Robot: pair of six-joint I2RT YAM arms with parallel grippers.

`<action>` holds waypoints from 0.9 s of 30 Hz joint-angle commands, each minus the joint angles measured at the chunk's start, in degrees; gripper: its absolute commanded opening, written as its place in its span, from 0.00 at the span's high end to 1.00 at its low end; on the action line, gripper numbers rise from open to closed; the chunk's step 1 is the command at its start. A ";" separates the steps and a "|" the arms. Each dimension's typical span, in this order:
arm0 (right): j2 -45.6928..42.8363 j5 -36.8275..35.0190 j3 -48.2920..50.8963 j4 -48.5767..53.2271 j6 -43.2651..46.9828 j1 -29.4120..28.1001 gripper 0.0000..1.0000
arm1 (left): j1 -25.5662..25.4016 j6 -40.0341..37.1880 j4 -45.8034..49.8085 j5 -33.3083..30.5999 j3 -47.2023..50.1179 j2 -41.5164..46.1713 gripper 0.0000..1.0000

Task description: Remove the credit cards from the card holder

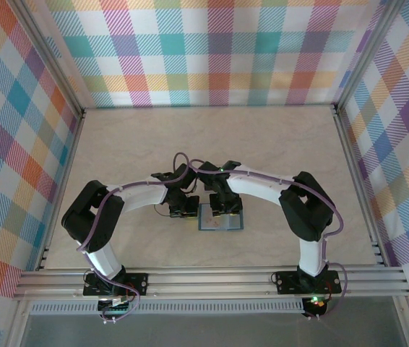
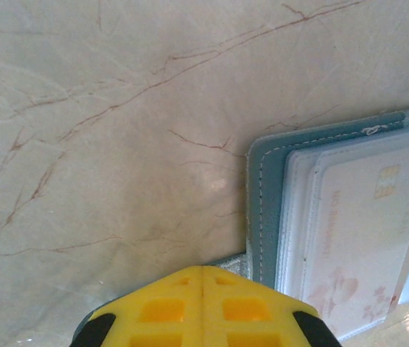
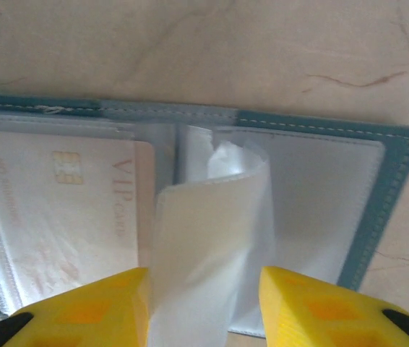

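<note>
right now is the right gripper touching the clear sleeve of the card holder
Cannot tell. Right wrist view: the clear sleeve curls up between the right gripper fingers, edges overlapping theirs, no plain contact or gap.

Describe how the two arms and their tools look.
The left arm and the right arm have white links and black joints, with a purple cable along each. The left tool and right tool are yellow with black rear corners; the left shows square recesses.

White shells, black joints are covering left arm (image 1: 138,194) and right arm (image 1: 262,186), purple cables (image 1: 92,235) running along each, black base plates (image 1: 136,280) underneath. Yellow square-recessed fingers (image 2: 157,311), black-edged, are showing on left gripper (image 2: 203,269) and right gripper (image 3: 203,273).
</note>
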State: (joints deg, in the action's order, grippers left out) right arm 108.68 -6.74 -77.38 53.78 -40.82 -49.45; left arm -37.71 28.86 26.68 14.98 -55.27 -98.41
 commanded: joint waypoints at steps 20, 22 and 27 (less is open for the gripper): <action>-4.20 -7.29 0.90 6.13 1.35 0.05 0.56 | 0.10 0.05 2.86 -0.82 0.25 0.90 1.00; -5.10 -6.06 1.39 5.20 1.44 0.15 0.59 | 0.10 0.01 2.90 -0.83 0.25 0.94 1.00; -7.02 1.24 3.86 -0.91 1.54 0.58 0.69 | 0.10 0.14 2.95 -0.74 0.16 0.86 1.00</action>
State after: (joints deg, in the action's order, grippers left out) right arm 103.37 -9.80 -74.85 55.46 -39.64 -49.12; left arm -37.71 28.88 26.74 14.94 -55.27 -98.39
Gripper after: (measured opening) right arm 0.318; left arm 0.050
